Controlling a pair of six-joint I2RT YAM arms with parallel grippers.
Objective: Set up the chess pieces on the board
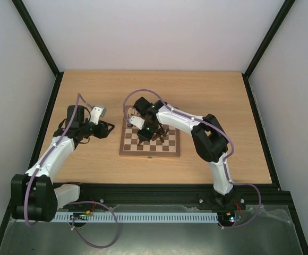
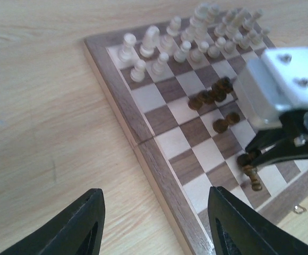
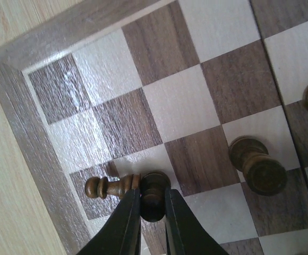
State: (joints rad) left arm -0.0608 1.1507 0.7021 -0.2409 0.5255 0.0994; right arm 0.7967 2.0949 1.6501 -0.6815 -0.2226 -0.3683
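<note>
The board (image 1: 148, 154) lies near the middle of the tabletop (image 1: 212, 95), with bare pale wood open on every side, most of it toward the right. We see two tools. The right tool (image 3: 153, 197) is down over a corner of the board, close to the brown border. Its black fingers are clamped on a dark piece (image 3: 111, 186) that stands upright. The left tool (image 2: 156, 194) hangs over the tabletop just beside the board's left edge, its fingers apart and gripping nothing. A second dark piece (image 3: 255, 166) lies tipped over near the clamped one, and more dark pieces (image 2: 212, 94) lie heaped mid-board (three or four, too blurred for us to count). The pale pieces (image 2: 196, 37) stand upright in two crowded rows along the board's far side in the left wrist view. All the pieces are turned wood, smooth and knobbed, and the squares show straight grain.
</note>
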